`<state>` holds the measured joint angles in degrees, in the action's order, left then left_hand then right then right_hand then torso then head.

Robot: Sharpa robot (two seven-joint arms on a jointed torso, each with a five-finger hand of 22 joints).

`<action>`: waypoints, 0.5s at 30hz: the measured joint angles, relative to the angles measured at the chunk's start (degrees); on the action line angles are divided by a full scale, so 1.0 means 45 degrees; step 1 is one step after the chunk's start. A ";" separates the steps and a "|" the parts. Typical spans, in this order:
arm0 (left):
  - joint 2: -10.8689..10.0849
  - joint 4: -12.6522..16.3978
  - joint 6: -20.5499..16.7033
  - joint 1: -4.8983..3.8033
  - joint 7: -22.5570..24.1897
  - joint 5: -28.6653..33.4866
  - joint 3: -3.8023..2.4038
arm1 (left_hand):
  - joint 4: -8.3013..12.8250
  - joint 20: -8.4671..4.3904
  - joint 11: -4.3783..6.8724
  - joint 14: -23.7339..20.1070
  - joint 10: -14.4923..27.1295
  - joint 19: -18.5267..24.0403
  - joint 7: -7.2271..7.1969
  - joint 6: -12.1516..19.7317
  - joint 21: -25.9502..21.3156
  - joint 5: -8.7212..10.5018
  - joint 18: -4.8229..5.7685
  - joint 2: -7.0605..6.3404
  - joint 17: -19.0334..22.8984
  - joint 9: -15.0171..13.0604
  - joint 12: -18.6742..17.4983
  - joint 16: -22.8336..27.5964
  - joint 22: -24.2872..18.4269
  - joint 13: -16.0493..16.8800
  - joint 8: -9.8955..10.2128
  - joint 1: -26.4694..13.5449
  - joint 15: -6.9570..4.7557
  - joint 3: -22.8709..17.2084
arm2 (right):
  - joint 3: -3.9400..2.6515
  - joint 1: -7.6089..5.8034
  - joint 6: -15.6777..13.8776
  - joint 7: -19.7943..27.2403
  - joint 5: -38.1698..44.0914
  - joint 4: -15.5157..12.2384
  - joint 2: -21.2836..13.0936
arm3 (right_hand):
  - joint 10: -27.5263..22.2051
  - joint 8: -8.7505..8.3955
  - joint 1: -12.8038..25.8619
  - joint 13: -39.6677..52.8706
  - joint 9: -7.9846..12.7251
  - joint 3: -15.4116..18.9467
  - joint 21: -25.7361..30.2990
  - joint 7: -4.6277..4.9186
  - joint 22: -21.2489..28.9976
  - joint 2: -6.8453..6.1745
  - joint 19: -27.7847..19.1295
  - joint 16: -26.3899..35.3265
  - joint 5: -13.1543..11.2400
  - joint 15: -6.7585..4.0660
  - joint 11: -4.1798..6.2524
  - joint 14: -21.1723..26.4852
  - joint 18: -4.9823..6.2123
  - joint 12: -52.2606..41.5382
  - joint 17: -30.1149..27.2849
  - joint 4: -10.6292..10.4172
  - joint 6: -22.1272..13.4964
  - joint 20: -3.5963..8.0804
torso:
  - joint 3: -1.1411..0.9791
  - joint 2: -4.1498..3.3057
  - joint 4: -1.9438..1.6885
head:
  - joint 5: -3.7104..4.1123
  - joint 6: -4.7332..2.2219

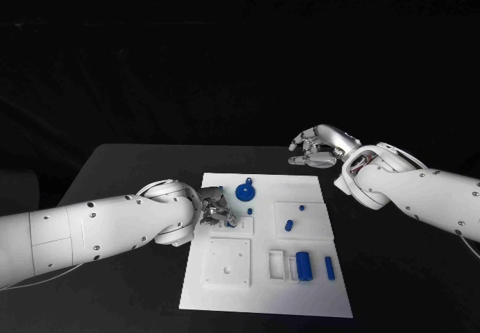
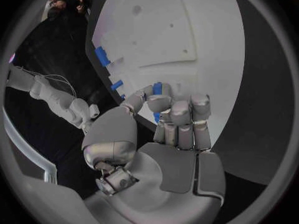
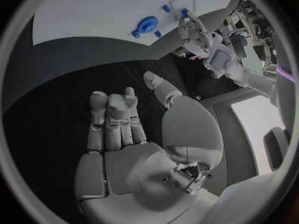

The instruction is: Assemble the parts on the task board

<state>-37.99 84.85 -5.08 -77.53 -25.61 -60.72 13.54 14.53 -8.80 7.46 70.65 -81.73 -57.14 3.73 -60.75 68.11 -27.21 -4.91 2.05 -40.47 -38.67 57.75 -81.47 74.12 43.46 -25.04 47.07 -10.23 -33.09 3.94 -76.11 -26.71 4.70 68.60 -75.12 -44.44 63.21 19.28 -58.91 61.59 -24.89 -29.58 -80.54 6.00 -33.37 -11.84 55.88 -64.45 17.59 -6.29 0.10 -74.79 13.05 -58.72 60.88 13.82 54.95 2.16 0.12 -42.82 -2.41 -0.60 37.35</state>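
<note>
The left hand (image 2: 168,119) pinches a small blue cylindrical plastic part (image 2: 157,88) over the white task board (image 1: 300,305) for insertion; the right hand (image 1: 315,149), fingers loosely curled and empty, waits clear.

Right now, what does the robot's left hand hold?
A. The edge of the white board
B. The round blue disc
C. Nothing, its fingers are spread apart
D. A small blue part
D: in the left wrist view the left hand pinches a small blue part at its fingertips, over the task board.
</note>
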 measured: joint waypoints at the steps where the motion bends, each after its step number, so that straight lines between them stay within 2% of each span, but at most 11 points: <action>1: -0.0004 0.0001 0.0022 0.0000 0.0000 0.0000 -0.0002 | 0.0001 0.0000 0.0000 0.0001 0.0000 0.0000 0.0000 0.0000 0.0000 0.0001 0.0000 0.0000 -0.0001 -0.0005 0.0000 0.0000 0.0002 -0.0006 -0.0033 0.0000 0.0001 -0.0001 | 0.0000 0.0000 0.0002 -0.0001 0.0000 0.0000 -0.0003 | 0.0000 0.0000 0.0000 0.0000 0.0000 0.0000 0.0000 0.0000 0.0000 0.0000 0.0000 0.0000 0.0000 0.0000 0.0000 0.0000 0.0000 0.0000 0.0000 0.0000 0.0000 0.0000 | 0.0000 0.0000 0.0001 | 0.0000 0.0000; 4: -0.0009 0.0001 0.0083 -0.0002 0.0002 -0.0002 -0.0006 | 0.0004 0.0000 0.0000 0.0002 0.0000 0.0000 0.0000 0.0000 0.0000 -0.0019 0.0000 0.0013 -0.0013 -0.0080 0.0075 -0.0040 0.0011 -0.0034 -0.0053 -0.0013 0.0002 -0.0015 | 0.0000 0.0000 0.0008 -0.0005 0.0000 0.0002 -0.0003 | 0.0001 0.0000 0.0000 0.0001 0.0000 0.0000 0.0000 0.0000 0.0001 0.0000 0.0000 0.0000 0.0000 0.0000 -0.0001 0.0000 0.0000 0.0000 -0.0001 0.0000 0.0000 0.0000 | 0.0000 0.0002 0.0001 | 0.0006 0.0001; 9: -0.0010 -0.0004 0.0160 -0.0001 0.0004 -0.0004 -0.0006 | 0.0004 0.0000 0.0000 0.0022 0.0000 0.0000 0.0000 0.0000 0.0000 -0.0372 0.0001 0.0133 -0.0013 -0.0506 0.0148 -0.0089 0.0023 -0.0069 -0.0062 -0.0133 0.0021 -0.0017 | 0.0000 0.0000 0.0018 -0.0009 0.0000 0.0007 0.0010 | 0.0012 0.0000 0.0000 0.0001 0.0000 0.0000 0.0000 0.0000 0.0001 0.0000 -0.0001 0.0000 0.0000 0.0001 -0.0012 -0.0001 -0.0001 0.0000 0.0000 0.0000 0.0000 -0.0001 | 0.0000 0.0002 0.0000 | 0.0009 0.0001; 15: 0.0001 -0.0010 0.0228 0.0003 0.0007 -0.0004 -0.0004 | 0.0005 0.0000 -0.0001 -0.0017 0.0001 0.0001 0.0000 0.0000 0.0018 -0.0423 0.0000 0.0196 -0.0011 -0.0931 0.0197 -0.0089 0.0034 -0.0092 -0.0072 -0.0198 -0.0019 -0.0017 | 0.0000 0.0000 0.0033 -0.0014 -0.0001 0.0021 0.0014 | -0.0026 0.0000 0.0000 0.0001 0.0000 0.0000 0.0000 0.0000 0.0002 0.0000 -0.0002 0.0000 -0.0001 0.0001 0.0027 -0.0001 0.0000 0.0000 0.0010 0.0000 0.0000 -0.0002 | 0.0000 0.0002 0.0000 | 0.0010 0.0001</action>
<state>-37.98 84.81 -4.05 -77.52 -25.58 -60.74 13.52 14.55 -8.80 7.46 70.57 -81.73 -57.14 3.73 -60.75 68.19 -29.12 -4.90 2.93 -40.52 -42.86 58.64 -81.87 74.28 43.04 -25.36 46.18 -10.31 -33.17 3.94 -76.11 -26.56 4.64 68.60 -75.02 -44.38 63.09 19.28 -58.91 61.59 -24.89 -29.58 -80.54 6.00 -33.36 -11.84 55.87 -64.45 17.59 -6.28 0.22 -74.79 13.05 -58.72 60.92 13.82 54.95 2.15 0.12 -42.81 -2.41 -0.55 37.36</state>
